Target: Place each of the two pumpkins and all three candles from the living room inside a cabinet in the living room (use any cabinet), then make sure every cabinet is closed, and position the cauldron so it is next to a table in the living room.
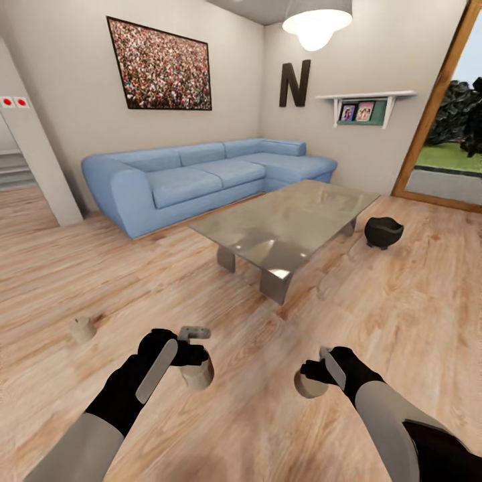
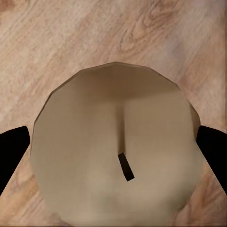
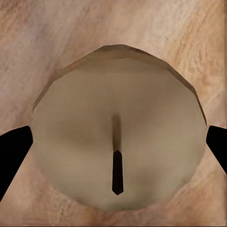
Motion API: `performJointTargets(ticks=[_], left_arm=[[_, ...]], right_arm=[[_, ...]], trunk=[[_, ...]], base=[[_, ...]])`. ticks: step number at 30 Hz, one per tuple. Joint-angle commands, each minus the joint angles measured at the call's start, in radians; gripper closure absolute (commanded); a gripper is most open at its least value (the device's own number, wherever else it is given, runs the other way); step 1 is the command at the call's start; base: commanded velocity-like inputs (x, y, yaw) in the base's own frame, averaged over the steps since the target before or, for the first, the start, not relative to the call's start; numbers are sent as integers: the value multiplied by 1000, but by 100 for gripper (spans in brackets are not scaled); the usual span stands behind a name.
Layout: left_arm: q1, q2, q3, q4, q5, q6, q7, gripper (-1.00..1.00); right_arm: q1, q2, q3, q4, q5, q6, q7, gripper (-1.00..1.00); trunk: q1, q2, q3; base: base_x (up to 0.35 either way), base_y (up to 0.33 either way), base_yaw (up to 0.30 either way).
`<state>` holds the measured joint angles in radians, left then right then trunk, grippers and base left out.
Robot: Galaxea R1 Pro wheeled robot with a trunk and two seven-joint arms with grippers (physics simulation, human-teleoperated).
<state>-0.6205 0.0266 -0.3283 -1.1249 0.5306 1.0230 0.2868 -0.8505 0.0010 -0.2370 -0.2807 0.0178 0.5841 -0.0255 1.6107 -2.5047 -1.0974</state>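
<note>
My left gripper (image 1: 193, 356) is shut on a squat pale candle (image 1: 198, 375) held low over the wooden floor. In the left wrist view that candle (image 2: 116, 142) shows its top and wick, with a black finger (image 2: 12, 153) at each side. My right gripper (image 1: 316, 375) is shut on a second candle (image 1: 308, 385), which sits between the fingers (image 3: 13, 153) in the right wrist view (image 3: 118, 142). A third candle (image 1: 82, 329) stands on the floor to the left. The black cauldron (image 1: 383, 231) sits on the floor just right of the glass table (image 1: 301, 201). The pumpkins and cabinet are out of view.
A blue corner sofa (image 1: 201, 175) lines the back wall behind the table. A glass door (image 1: 455, 134) opens to the outside at the right, and a wall corner (image 1: 40, 167) with stairs stands at the left. Open wooden floor (image 1: 254, 415) lies around my arms.
</note>
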Motion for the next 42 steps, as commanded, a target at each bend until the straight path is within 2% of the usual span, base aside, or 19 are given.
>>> performJointTargets(ticks=[1,13,19,26,34,42], left_arm=[[-1,1,-3,-1,11,2,10,100],[-1,0,-3,-1,11,2,11,100],[-1,0,-3,-2,11,2,11,100],[-1,-1,-4,-3,11,2,11,100],[-1,-2,-3,-3,11,2,11,100],[-1,-2,-3,0,11,2,11,100]], right_arm=[[0,1,-3,-2,1,5,-2,100],[1,1,-7,-2,1,11,-1,100],[0,-2,-11,-1,1,25,2,100],[1,-4,-11,-2,1,33,50,100],[1,-6,-11,-2,1,34,57,100],[1,-7,-11,-1,2,34,58,100]], trunk=[[-1,0,-1],[-1,0,-1],[-1,0,-1],[-1,0,-1],[-1,0,-1],[-4,1,30]], base=[[-301,0,-23],[-333,0,-12],[-317,0,-213],[-73,0,-278],[-6,0,-284],[0,0,-284]])
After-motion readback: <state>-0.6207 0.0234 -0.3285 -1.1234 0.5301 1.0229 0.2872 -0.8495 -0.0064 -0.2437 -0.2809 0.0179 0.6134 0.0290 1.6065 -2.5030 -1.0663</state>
